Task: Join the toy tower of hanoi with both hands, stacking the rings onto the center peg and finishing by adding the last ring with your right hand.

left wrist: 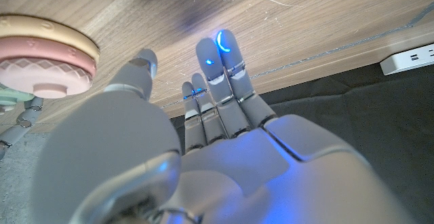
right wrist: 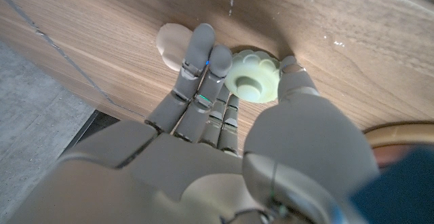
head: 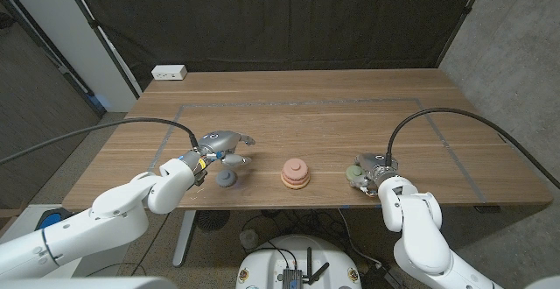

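The tower point(head: 295, 174) stands at the table's front middle, with an orange ring at the bottom and pink rings above it on the peg; it also shows in the left wrist view point(left wrist: 44, 54). A blue-grey ring point(head: 227, 179) lies on the table to its left. My left hand point(head: 223, 143) hovers just above and behind that ring, fingers point(left wrist: 220, 61) spread and holding nothing. My right hand point(head: 372, 172) is down at the table right of the tower. It is part open around a pale green ring point(right wrist: 252, 78), not yet pinching it point(right wrist: 203, 61); the same green ring point(head: 354, 173) shows beside the hand.
A cream disc point(right wrist: 169, 44) lies on the wood just beyond my right hand's fingertips. A white power strip point(head: 169, 73) sits at the table's far left edge. Tape lines mark a rectangle on the table point(head: 306, 105). The front edge is close to both hands.
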